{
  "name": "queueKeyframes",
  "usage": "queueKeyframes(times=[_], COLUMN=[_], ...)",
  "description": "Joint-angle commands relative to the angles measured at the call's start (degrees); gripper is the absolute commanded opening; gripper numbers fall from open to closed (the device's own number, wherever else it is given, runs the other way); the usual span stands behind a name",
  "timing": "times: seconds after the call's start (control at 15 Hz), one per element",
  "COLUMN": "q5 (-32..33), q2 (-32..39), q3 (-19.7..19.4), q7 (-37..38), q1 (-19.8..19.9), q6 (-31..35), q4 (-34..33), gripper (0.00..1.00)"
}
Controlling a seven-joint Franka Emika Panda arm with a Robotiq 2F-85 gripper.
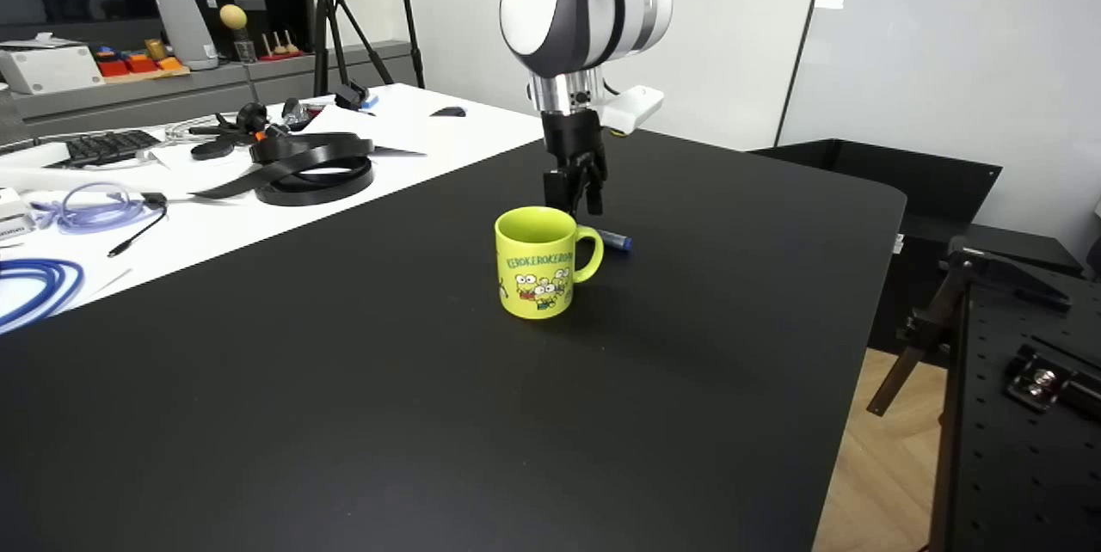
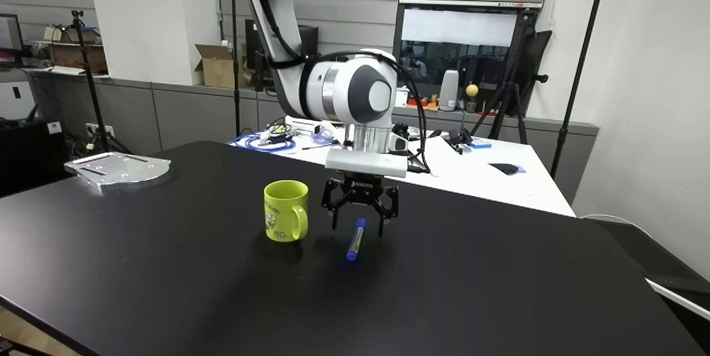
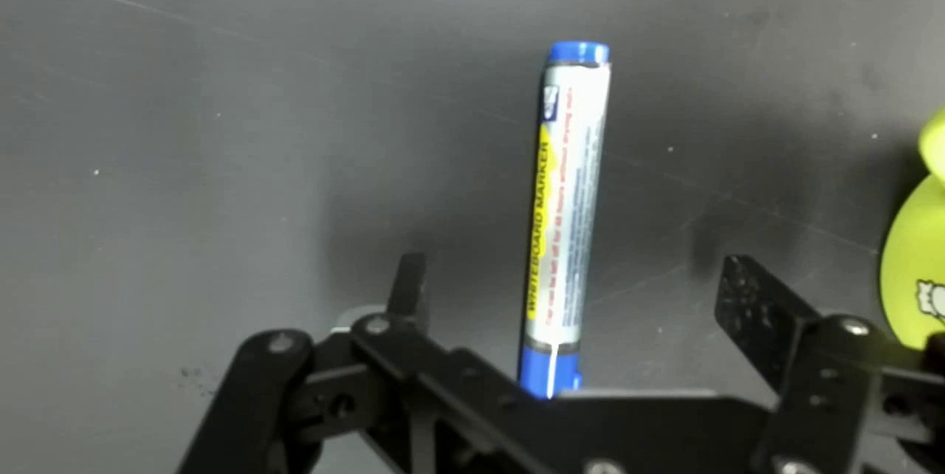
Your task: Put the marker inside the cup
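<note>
**Spread pincer (image 2: 358,232) above the marker (image 2: 356,243), mug (image 2: 278,213) just beside**

From left to right in an exterior view: a metal plate (image 2: 119,172) lies well apart from the rest on the tabletop (image 2: 222,295). Next comes the mug, upright, its handle (image 2: 300,223) turned roughly toward the pincer. Then the pincer, its two fingers (image 2: 335,219) wide apart and gripping nothing. The marker lies on the tabletop below the gap between them, outside the mug.

Risks, in the same order. The finger nearest the mug has little room, so a sideways drift on the descent could nudge the mug or catch its handle. The marker's barrel looks round and would probably roll if one finger met it first. The pincer also seems nearer the capped end than the middle; a pinch there could let the marker swing, making it harder to drop into the mug.

In an exterior view the mug's mouth (image 1: 535,227) and cartoon print (image 1: 540,285) show clearly, but the marker is partly hidden behind the mug. The wrist view shows, left to right, one finger, the marker with readable lettering (image 3: 543,230), the other finger, and only a slice of the mug, without its mouth. How high the fingertips hang is hard to tell.
</note>
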State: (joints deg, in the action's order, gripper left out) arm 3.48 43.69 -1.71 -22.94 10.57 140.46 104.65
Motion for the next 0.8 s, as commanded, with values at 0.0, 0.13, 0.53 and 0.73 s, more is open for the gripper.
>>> queueKeyframes(times=[0.0, 0.13, 0.53, 0.73], q5=[1.06, 1.09, 0.9, 0.87], q2=[1.81, 2.15, 2.21, 2.46], q3=[-0.42, -0.47, -0.37, -0.37], q7=[2.35, 2.36, 2.14, 2.01], q1=[-0.35, -0.33, -0.1, -0.04], q6=[-2.58, -2.97, -4.0, -4.83], q4=[-3.61, -4.33, -5.22, -5.79], gripper=[0.74, 0.6, 0.19, 0.01])
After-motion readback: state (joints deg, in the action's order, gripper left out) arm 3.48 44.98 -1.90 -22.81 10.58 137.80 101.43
